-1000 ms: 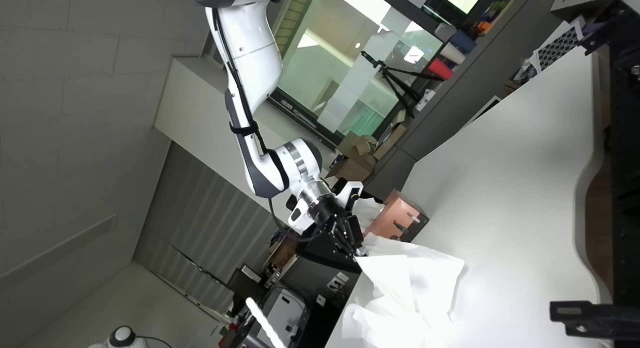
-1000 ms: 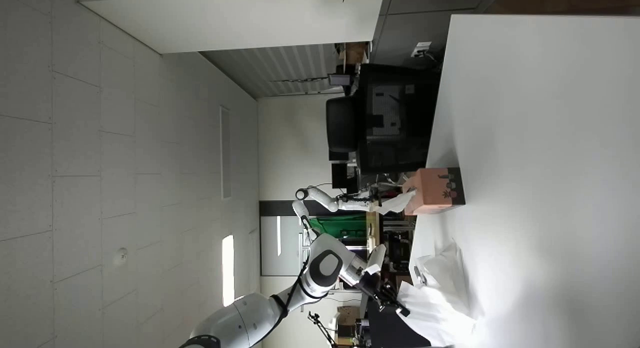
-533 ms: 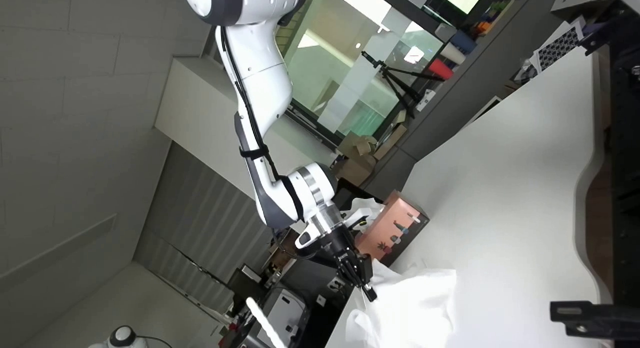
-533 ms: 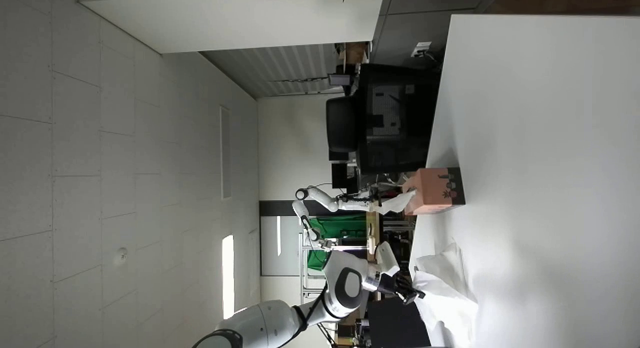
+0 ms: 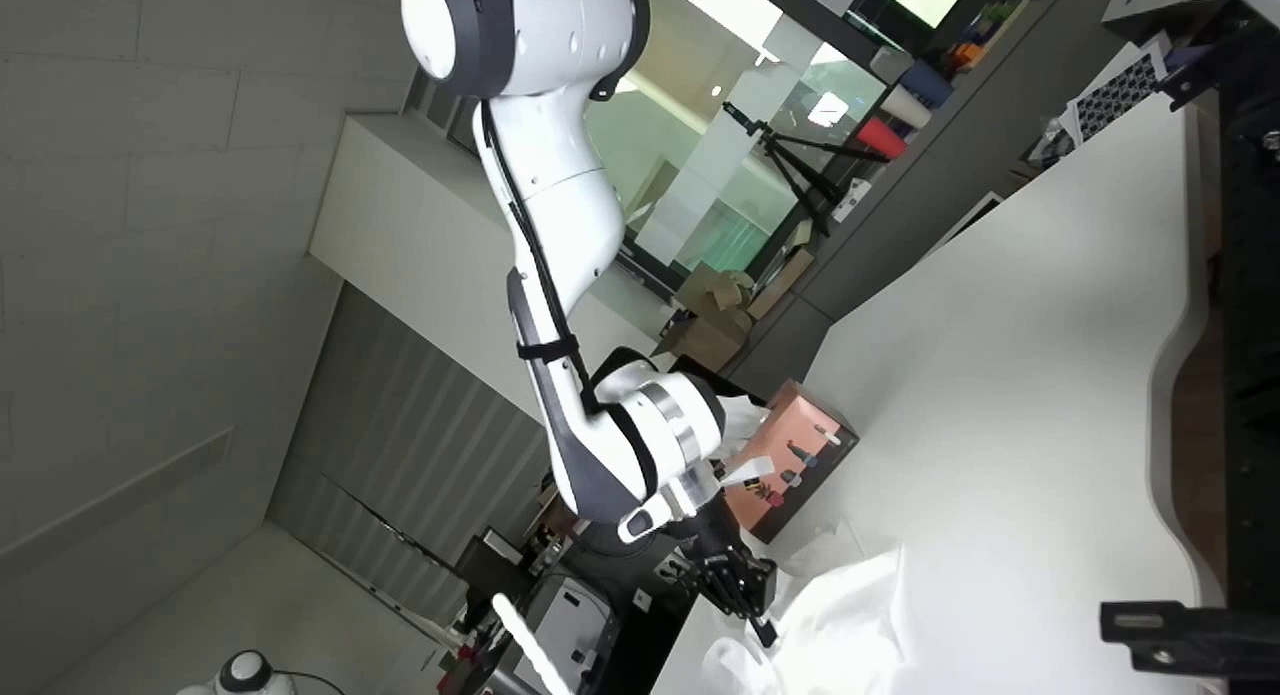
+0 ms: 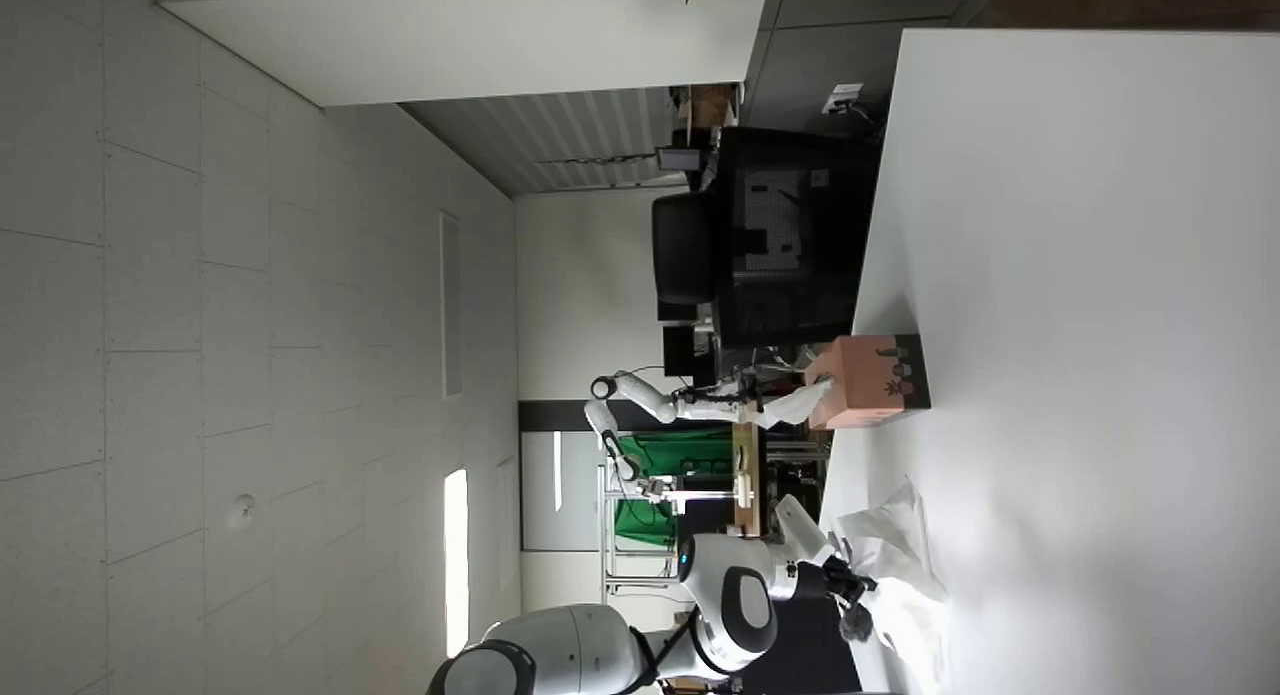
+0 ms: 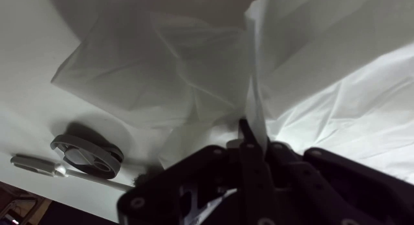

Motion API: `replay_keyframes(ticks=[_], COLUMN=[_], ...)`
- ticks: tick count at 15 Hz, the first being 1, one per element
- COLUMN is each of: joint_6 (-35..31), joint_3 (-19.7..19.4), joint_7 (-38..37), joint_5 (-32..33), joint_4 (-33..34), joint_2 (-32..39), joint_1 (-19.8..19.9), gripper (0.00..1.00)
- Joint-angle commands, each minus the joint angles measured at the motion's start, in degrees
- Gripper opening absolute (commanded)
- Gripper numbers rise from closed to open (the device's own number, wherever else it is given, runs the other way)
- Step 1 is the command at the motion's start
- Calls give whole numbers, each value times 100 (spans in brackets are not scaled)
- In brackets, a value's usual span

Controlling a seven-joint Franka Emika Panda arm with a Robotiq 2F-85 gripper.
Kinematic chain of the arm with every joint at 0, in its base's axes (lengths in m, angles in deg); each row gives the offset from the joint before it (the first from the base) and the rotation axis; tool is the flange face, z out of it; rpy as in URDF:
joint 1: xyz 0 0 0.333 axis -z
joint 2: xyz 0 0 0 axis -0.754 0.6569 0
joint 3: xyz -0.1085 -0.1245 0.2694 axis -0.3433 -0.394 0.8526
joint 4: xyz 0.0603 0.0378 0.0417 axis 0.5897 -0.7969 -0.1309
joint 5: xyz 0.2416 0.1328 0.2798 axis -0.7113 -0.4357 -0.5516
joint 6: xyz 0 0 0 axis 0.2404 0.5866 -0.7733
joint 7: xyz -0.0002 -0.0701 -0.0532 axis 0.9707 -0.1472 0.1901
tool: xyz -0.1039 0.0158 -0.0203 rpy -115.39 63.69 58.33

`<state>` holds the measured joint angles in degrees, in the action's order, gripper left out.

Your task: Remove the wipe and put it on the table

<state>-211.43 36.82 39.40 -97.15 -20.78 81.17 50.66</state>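
Observation:
The wipe (image 5: 845,615), a thin limp white sheet, spreads low over the white table (image 5: 1020,425). In the wrist view a fold of the wipe (image 7: 255,105) rises from between my gripper's (image 7: 257,136) two dark fingers, which are shut on it. In both exterior views my gripper (image 5: 765,627) (image 6: 858,597) is low over the table near its far edge, with the wipe (image 6: 912,615) beside it. More wrinkled white sheet lies flat beneath; I cannot tell if it is the same sheet. The far finger is partly hidden by the fold.
The salmon-pink pack (image 5: 785,455) (image 6: 868,380) stands on the table near the gripper, with a white sheet (image 6: 795,405) sticking out of its top. In the wrist view a grey ring-like object (image 7: 87,157) and a pale stick (image 7: 97,180) lie on the table (image 7: 26,60).
My gripper has moved down toward the table and further from the pack, with the wipe still in its fingers. The wipe has sunk and bunched lower on the table. The pack has not moved.

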Motion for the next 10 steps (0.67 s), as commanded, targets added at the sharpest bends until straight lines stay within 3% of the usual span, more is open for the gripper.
replay_keyframes(ticks=[1, 3, 6, 10], joint_6=[-507, -552, -274, -152], joint_3=[128, 156, 320, 910], joint_7=[-524, -786, -1179, -1255], joint_5=[640, 996, 1301, 1382], joint_4=[-79, -95, -126, -238], joint_2=[154, 148, -70, -396], joint_1=[171, 258, 525, 1196], gripper=[26, 32, 52, 80])
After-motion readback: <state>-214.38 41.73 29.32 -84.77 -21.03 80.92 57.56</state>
